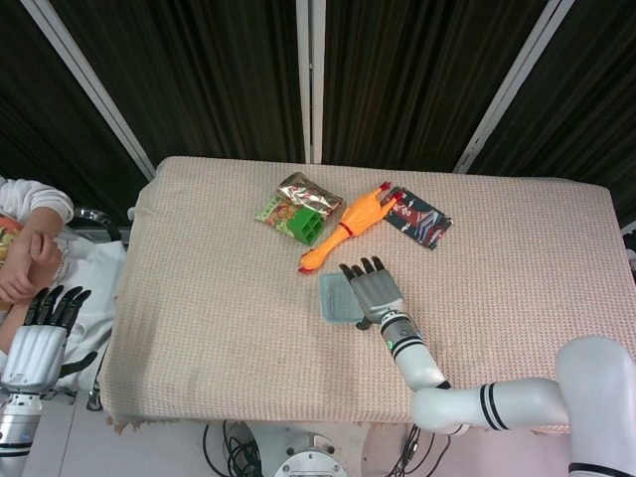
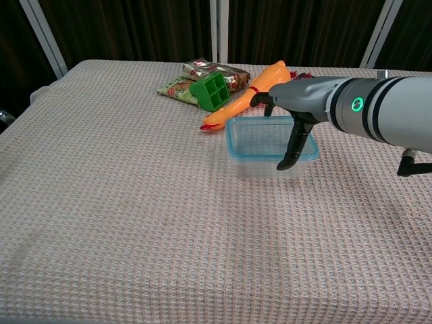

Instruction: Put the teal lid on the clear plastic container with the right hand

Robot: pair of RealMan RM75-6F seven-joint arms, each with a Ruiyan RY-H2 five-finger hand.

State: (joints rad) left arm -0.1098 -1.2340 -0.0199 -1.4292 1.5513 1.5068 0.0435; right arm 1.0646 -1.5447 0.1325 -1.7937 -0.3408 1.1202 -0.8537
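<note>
The clear plastic container (image 2: 262,164) stands mid-table with the teal lid (image 2: 255,140) lying on top of it; in the head view the lid (image 1: 333,297) shows as a pale teal rectangle. My right hand (image 1: 370,288) lies flat over the lid's right part, fingers stretched out toward the far side. In the chest view the right hand (image 2: 297,101) covers the far right corner, and its thumb hangs down in front of the container's near side. My left hand (image 1: 40,333) hangs off the table's left edge, fingers apart and holding nothing.
Behind the container lie an orange rubber chicken (image 1: 348,227), a green gridded block (image 1: 305,225), a snack packet (image 1: 308,191) and a dark patterned packet (image 1: 418,217). A seated person (image 1: 30,248) is beside the table's left edge.
</note>
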